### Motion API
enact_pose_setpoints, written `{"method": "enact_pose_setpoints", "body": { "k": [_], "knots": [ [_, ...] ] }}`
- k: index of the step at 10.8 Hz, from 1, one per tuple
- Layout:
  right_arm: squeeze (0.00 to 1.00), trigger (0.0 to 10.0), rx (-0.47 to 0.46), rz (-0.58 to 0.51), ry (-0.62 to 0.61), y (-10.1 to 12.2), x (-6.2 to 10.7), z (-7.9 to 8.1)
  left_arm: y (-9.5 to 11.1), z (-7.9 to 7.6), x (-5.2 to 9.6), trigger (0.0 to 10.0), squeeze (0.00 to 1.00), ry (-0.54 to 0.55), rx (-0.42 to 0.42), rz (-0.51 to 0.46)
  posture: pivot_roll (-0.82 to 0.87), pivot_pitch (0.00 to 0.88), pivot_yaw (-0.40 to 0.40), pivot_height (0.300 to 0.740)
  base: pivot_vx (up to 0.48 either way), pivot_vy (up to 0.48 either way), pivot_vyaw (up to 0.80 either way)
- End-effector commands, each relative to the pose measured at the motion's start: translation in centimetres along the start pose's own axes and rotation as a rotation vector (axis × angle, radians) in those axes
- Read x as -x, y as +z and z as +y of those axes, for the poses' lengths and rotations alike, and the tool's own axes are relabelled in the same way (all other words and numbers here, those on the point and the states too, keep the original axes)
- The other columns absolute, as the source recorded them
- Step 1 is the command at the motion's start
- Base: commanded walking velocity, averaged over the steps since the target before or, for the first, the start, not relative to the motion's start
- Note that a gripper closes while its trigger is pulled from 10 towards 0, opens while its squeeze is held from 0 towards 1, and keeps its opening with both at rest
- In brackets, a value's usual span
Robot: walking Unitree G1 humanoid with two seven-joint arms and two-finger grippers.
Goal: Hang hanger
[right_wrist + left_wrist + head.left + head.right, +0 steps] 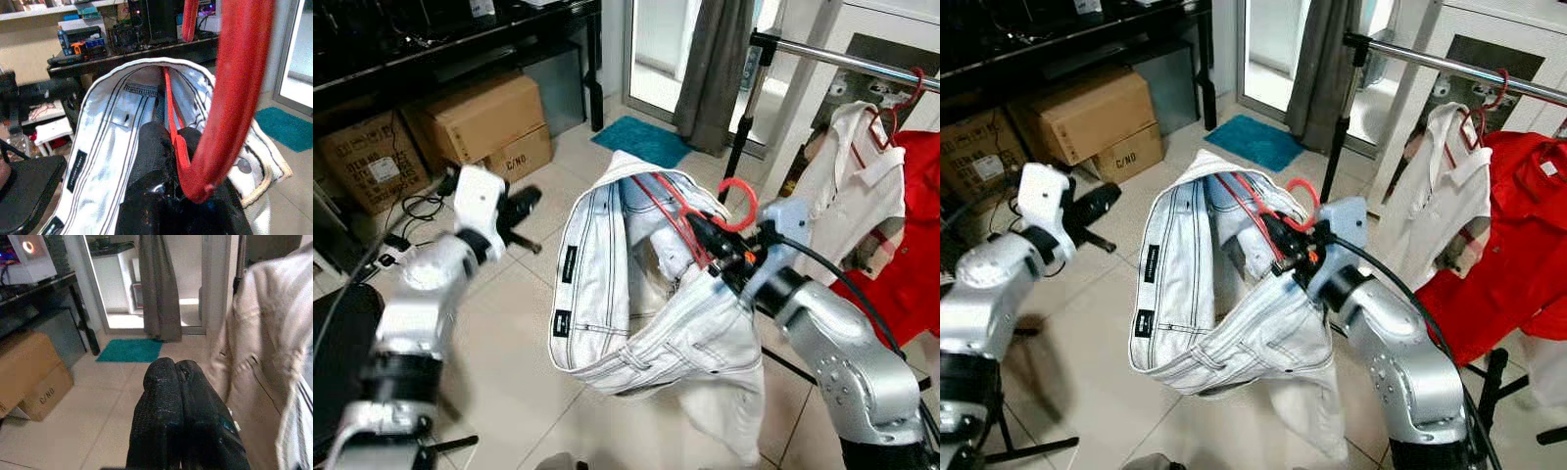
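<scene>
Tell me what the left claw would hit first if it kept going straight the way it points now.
Probably nothing close: the left claw, shut and empty, points over bare floor tiles toward the teal mat and grey curtain. The white garment hangs just beside that line; depth is unclear.

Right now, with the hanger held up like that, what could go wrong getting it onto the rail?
The right gripper pinches the red hanger near its hook, and the white garment sags heavily below, so the hanger may twist or slip. The rail already carries a white shirt and a red garment, so the hook could snag them. The shut left gripper gives the cloth no support.
</scene>
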State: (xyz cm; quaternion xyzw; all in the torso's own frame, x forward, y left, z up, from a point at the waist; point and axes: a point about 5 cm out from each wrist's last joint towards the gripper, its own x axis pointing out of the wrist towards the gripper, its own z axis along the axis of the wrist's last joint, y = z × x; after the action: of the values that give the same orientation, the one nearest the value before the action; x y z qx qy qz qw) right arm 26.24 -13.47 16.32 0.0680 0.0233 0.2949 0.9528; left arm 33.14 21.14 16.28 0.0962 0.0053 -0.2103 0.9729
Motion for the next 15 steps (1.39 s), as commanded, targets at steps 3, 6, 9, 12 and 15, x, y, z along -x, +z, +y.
{"method": "enact_pose_setpoints", "body": {
  "k": [3, 6, 9, 12, 15],
  "knots": [
    [0.0, 0.0, 0.032, -0.05, 0.016, 1.0, 0.2, -0.1, 0.9, -1.4, 0.0, 0.0, 0.0, -0.141, 0.039, -0.044, -0.05, 0.0, 0.031, 0.74, 0.0, 0.0, 0.0],
    [0.0, 0.0, 0.016, -0.073, 0.036, 1.4, 0.5, 0.2, 0.8, -4.7, -0.4, 10.0, 1.0, -0.081, 0.006, -0.229, -0.08, 0.0, 0.034, 0.74, 0.0, 0.0, 0.0],
    [0.0, 0.0, -0.003, -0.082, 0.056, 1.4, 0.3, 0.8, -0.4, -5.9, -0.6, 10.0, 1.0, -0.144, 0.024, -0.188, -0.09, 0.0, 0.025, 0.74, 0.0, 0.0, 0.0],
    [0.0, 0.0, -0.01, -0.083, 0.08, 1.6, 0.1, 1.1, -2.4, -4.8, -0.8, 10.0, 1.0, -0.124, 0.001, -0.088, -0.08, 0.0, 0.009, 0.74, 0.0, 0.0, 0.0],
    [0.0, 0.0, -0.014, -0.098, 0.086, 1.9, -0.2, 1.3, -4.2, -5.9, -0.6, 10.0, 0.0, -0.319, 0.033, 0.036, -0.09, 0.0, 0.026, 0.74, 0.0, 0.0, 0.0]
  ]
}}
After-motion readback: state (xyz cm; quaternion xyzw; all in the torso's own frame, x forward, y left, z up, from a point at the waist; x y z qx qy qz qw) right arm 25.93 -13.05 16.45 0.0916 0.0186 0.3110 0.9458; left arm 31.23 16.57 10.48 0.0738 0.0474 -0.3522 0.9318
